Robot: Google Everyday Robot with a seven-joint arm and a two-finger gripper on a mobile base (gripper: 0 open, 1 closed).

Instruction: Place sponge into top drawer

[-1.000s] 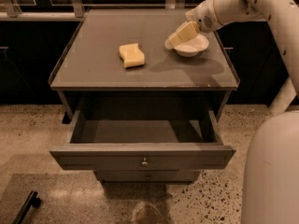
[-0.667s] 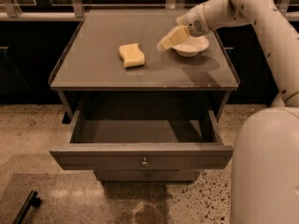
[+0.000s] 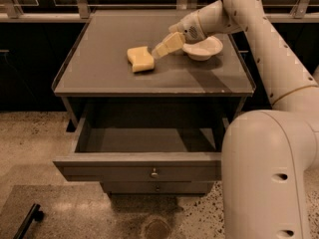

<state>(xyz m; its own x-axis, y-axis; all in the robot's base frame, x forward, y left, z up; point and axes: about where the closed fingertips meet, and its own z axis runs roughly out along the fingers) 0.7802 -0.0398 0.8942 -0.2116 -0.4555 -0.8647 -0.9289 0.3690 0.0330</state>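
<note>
- Since a second ago, your gripper [image 3: 160,49] has swung off the white bowl [image 3: 205,50] toward the sponge [image 3: 140,59].
- Top drawer [image 3: 124,166] stands pulled open, nearest you.
- Sponge lies on the tabletop [image 3: 99,71], at 8 o'clock just beside the gripper.
- You cannot tell how wide the gripper is set.

white bowl [image 3: 205,51] on grey tabletop [image 3: 99,61]

Cream rounded arm [image 3: 269,44], prob. yellowish jaws beside sponge [image 3: 140,59].

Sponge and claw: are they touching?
Cannot tell. In the camera view the claw ends at the right edge of the sponge over the cabinet top, but this single angle hides any gap in height.
</note>
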